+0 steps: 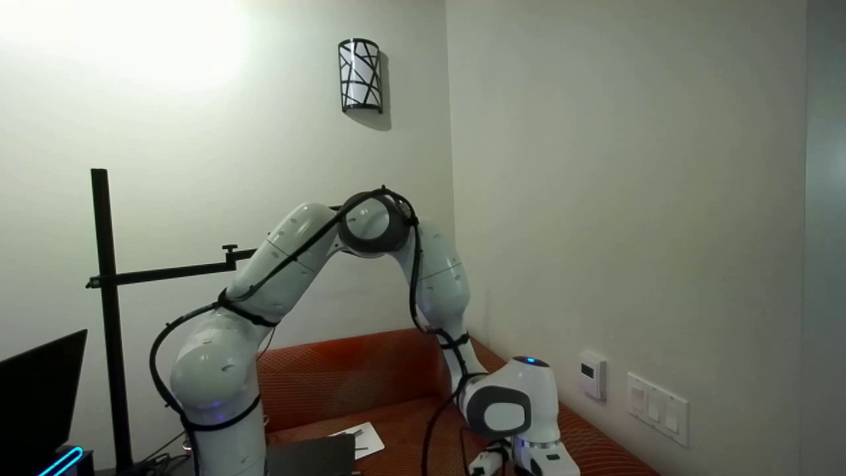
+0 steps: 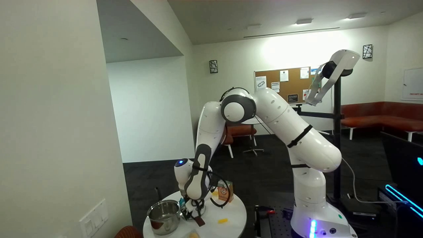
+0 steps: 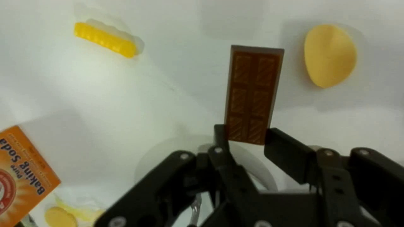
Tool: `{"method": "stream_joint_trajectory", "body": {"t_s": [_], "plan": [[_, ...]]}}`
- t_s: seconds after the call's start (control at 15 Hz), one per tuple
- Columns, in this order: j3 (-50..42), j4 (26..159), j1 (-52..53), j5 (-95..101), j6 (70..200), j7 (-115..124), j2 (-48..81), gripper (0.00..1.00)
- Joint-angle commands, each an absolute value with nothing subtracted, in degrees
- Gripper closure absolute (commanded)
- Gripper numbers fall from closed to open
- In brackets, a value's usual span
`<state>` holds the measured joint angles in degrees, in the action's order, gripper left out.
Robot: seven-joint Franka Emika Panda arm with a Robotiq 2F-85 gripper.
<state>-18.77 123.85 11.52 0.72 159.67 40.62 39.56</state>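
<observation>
Gripping choc bar (image 3: 253,94) by lower end w/ tool (image 3: 246,135), R of ctr in wrist view, over worktop (image 3: 164,91). Can also see curved yellow disc (image 3: 330,56) upper R, ridged yellow stick (image 3: 105,39) upper L, baking soda box (image 3: 25,176) lower L. In an exterior view, see steel pot (image 2: 165,223) at bottom, L of ctr.

Bent white arm (image 1: 367,221), red couch (image 1: 344,380), wall lamp (image 1: 361,75)

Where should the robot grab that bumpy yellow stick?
Probably pinch the bumpy yellow stick by its long sides at the middle, coming from above: it's long, narrow and lying flat. The hand grips the chocolate bar, so it must let go first.
</observation>
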Motion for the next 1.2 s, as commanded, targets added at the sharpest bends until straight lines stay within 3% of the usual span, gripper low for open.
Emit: {"method": "stream_joint_trajectory", "body": {"t_s": [0.0, 0.6, 1.13], "plan": [[-20.40, 127.34, 14.21, 2.26, 157.58, 40.12, 31.93, 0.88], [-20.85, 123.95, 14.12, 11.57, 153.68, 40.81, 22.32, 0.88], [-16.04, 114.58, 8.30, 12.53, 149.46, 32.64, 25.84, 0.88]]}}
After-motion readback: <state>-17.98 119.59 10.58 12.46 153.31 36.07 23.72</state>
